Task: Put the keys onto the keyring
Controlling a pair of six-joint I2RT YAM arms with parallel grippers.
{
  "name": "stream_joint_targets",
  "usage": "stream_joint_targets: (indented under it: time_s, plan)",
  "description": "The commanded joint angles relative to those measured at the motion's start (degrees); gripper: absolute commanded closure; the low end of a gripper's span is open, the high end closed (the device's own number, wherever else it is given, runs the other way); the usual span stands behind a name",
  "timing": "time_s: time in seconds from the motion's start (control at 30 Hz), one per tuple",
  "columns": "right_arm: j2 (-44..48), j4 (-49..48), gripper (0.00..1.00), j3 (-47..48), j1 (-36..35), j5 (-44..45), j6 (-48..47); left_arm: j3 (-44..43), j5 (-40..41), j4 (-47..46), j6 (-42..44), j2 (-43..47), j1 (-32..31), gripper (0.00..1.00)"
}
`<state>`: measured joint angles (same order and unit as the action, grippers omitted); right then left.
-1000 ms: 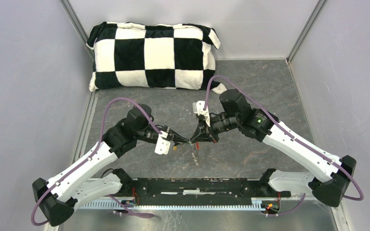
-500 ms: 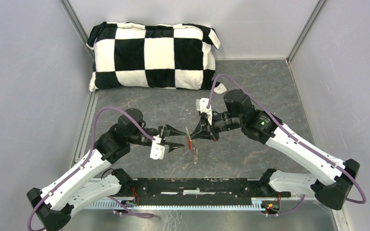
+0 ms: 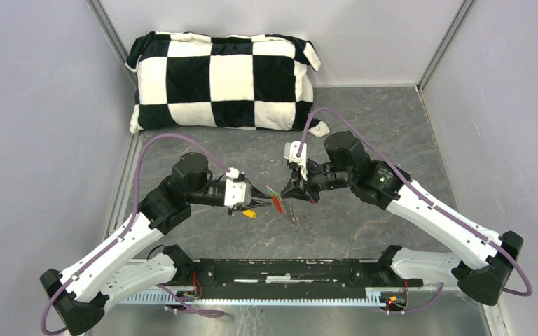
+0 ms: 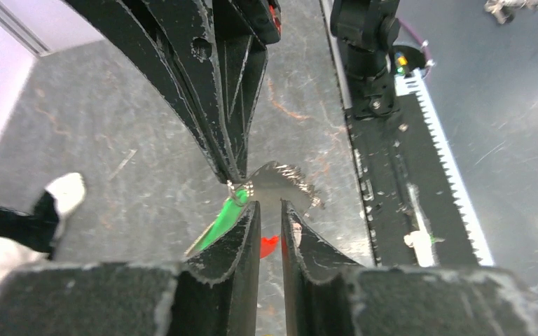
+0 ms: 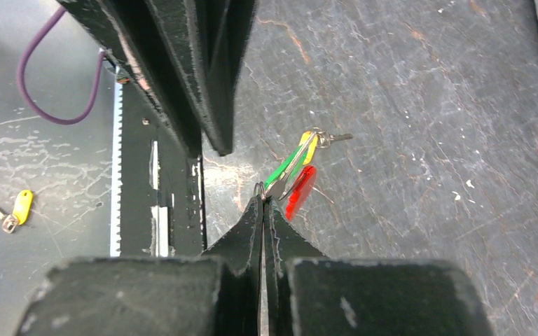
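Note:
My right gripper (image 5: 263, 201) is shut on the thin metal keyring (image 5: 260, 189), holding it above the grey floor. From the ring hang the green key (image 5: 286, 168) and the long red tag (image 5: 300, 190). The yellow key (image 5: 310, 143) shows just past the green one; I cannot tell whether it hangs on the ring. In the top view the red tag (image 3: 278, 203) and green key (image 3: 272, 190) sit between both grippers. My left gripper (image 4: 271, 206) faces the ring with a narrow gap and nothing between its fingers; the green key (image 4: 223, 222) lies beside its left finger.
A black and white checked pillow (image 3: 221, 80) lies against the back wall. The black mounting rail (image 3: 287, 269) runs along the near edge. Another yellow key (image 5: 19, 208) lies on the metal ledge beyond the rail. Grey walls close both sides.
The left gripper let go at the ring, drew back and opened wide. It has now rolled over, come back up to the ring and narrowed. The right gripper kept its hold, shifting slightly.

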<state>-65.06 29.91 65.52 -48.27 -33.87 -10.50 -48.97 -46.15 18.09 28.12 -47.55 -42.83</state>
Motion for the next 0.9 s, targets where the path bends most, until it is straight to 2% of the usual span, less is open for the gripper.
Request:
stream_joint_targets:
  time_s: [0.0,0.23,0.33,0.43,0.67,0.87]
  plan:
    - [1.2,-1.5,1.00,3.3,0.0,3.9,-0.1,-0.7,-1.7,-4.8,-18.7,-1.2,0.1,0.78]
    - [0.8,-0.2,0.99,4.6,-0.2,4.2,-0.5,0.0,-1.2,-6.5,-22.5,-5.8,0.2,0.72]
    - [0.9,-0.2,1.00,4.8,-0.3,4.1,-0.4,-0.1,1.9,-5.9,-23.0,-6.9,0.2,0.60]
    - [1.3,-1.0,1.00,4.4,-0.3,3.6,0.0,0.0,4.3,-6.1,-23.3,-7.1,0.2,0.53]
    - [1.7,-2.0,1.00,4.1,-0.3,2.8,0.6,0.3,4.9,-8.9,-25.9,-6.4,0.3,0.53]
    - [2.6,-3.7,0.99,2.8,-0.3,1.4,1.6,0.5,5.1,-9.7,-26.9,-6.4,0.5,0.57]
